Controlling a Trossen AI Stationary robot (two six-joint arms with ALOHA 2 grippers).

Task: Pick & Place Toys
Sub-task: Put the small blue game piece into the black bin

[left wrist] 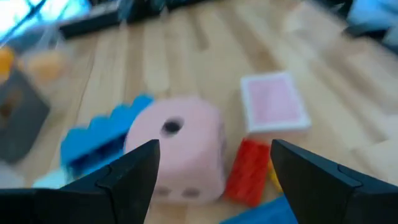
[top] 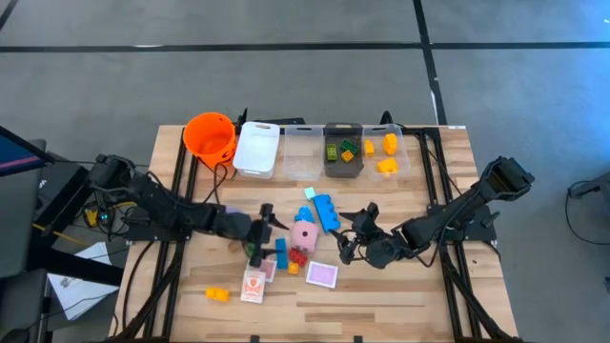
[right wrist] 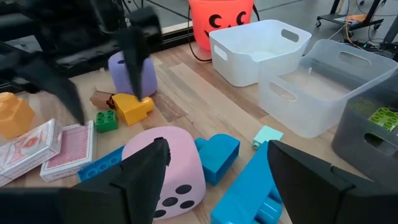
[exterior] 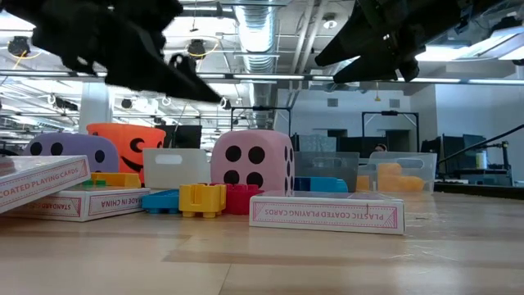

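**Left pincer moves toward the toys left of the pink die at mid-table**

Two dark arms reach over the toy pile in the middle of the table, well short of the bins (top: 324, 152) along its far edge. The left pincer (top: 259, 236) stands wide and empty, its fingers (left wrist: 134, 171) framing the pink die (left wrist: 177, 149) in its wrist view, with a red brick (left wrist: 247, 171) just beside the die and a blue brick (left wrist: 99, 137) behind it. The right pincer (top: 355, 238) hangs partly open and holds nothing, looking over the same die and a long blue brick (top: 327, 211).

The step in hand looks like a grasp on a toy left of the die by the left arm. To do it well, the pincer would need to come down square over two opposite sides, keeping clear of its neighbours, so only that toy is caught; the right arm would best hold off.

The die is a cube with no long axis; it sits flat, one face up. The long blue brick lies with its length running diagonally, from the centre toward the far edge. Playing-card packs (top: 322, 274) lie flat nearer the table's front edge.
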